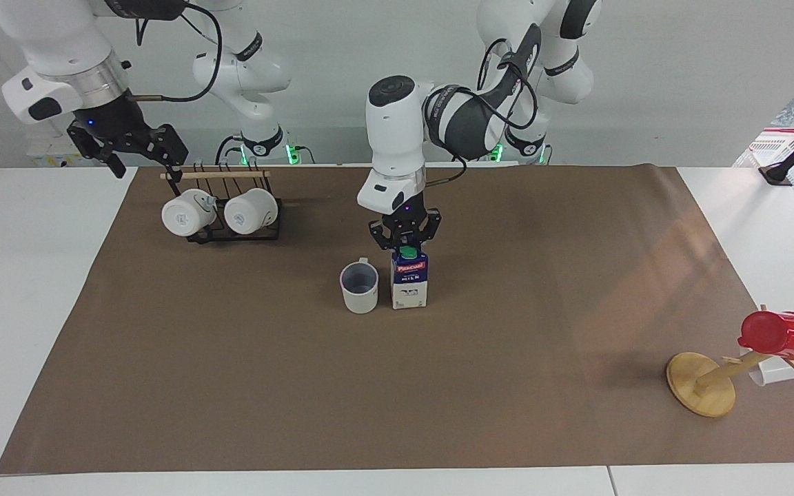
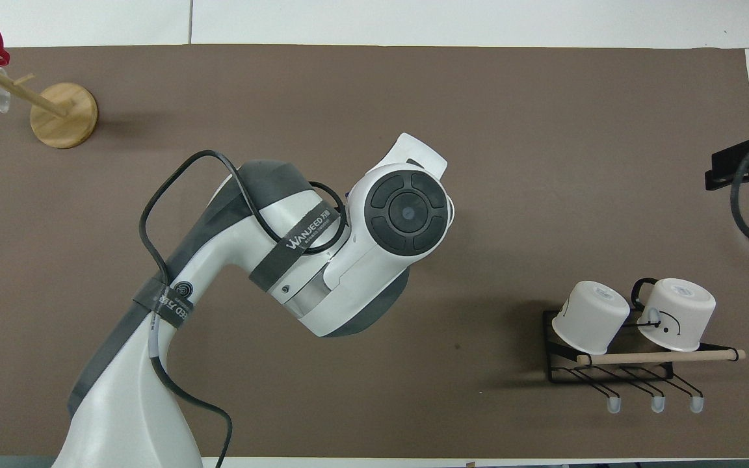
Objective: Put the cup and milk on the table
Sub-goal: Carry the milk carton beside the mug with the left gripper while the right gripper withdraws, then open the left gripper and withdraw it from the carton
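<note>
One cup (image 1: 359,287), one milk carton (image 1: 410,280), two white mugs (image 1: 188,212) on one black rack (image 1: 235,236), one red cup (image 1: 781,335), one wooden stand (image 1: 701,383), two hands (image 1: 404,240).

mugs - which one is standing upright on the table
The cup with the grey-blue inside, beside the milk. The two white mugs lie tipped on the black rack.

The small gable-top milk carton (image 1: 410,280) stands upright on the wide brown sheet of the bench (image 1: 397,386), near its middle, just beside the off-white ceramic mug (image 1: 359,287), on that mug's side toward the left arm's end. The left tool (image 1: 404,239) sits on the carton's top. The black wire rack (image 1: 235,219) holding two white mugs lies nearer the robots, toward the right arm's end, with the right tool (image 1: 136,153) high up and well off it. The wooden peg stand (image 1: 702,382) carrying a red plastic cup (image 1: 781,335) stands well apart, farther from the robots, toward the left arm's end.
</note>
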### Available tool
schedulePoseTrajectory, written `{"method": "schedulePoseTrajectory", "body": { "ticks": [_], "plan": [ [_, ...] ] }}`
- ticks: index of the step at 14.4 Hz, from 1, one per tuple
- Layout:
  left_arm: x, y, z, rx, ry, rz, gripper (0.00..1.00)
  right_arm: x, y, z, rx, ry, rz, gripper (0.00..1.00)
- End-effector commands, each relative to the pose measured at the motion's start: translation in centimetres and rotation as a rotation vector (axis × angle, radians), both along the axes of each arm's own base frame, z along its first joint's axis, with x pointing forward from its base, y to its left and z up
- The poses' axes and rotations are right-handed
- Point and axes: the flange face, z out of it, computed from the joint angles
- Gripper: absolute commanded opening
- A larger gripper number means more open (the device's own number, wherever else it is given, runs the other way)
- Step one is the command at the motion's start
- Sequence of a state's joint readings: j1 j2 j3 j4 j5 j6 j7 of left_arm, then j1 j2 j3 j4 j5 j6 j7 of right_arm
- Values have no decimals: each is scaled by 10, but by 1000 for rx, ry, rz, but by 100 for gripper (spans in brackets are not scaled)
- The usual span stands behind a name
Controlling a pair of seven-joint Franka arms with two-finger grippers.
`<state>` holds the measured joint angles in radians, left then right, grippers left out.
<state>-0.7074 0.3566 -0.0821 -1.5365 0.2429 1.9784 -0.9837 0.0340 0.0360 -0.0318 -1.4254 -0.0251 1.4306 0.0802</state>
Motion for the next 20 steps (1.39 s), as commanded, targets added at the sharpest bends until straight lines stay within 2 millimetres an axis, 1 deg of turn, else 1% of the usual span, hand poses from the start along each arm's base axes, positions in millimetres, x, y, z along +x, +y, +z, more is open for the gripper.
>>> {"method": "schedulePoseTrajectory", "body": {
  "ticks": [1,3,4,5,7,9,10,12,14,17,18,20],
  "plan": [
    [4,-1,-9,15,-29,-2,100,0,-1,2,-7,10,47,100],
    [3,-2,-5,9,-33,-6,100,-2,0,1,-5,29,54,100],
    [3,0,3,1,-41,-4,100,-2,0,2,-5,25,56,100],
    [2,3,16,-9,-53,-1,100,-2,0,1,-6,25,59,100],
    [4,22,49,-35,-77,26,100,-1,0,0,-14,23,83,100],
    [0,48,64,-5,-62,45,100,-1,0,2,-14,20,83,100],
    [-2,64,65,11,-54,38,100,-2,0,1,-14,22,80,100],
    [-2,107,65,40,-37,31,100,-2,0,2,-13,21,77,100],
    [6,160,70,46,-10,12,100,-2,0,1,-12,21,74,100],
    [42,250,86,-74,69,-21,100,-2,1,1,-12,21,77,100],
    [50,276,91,-97,77,-41,100,-2,1,1,-12,21,77,100],
    [60,320,107,-95,94,-62,100,-2,1,1,-12,21,75,100]
  ]
}}
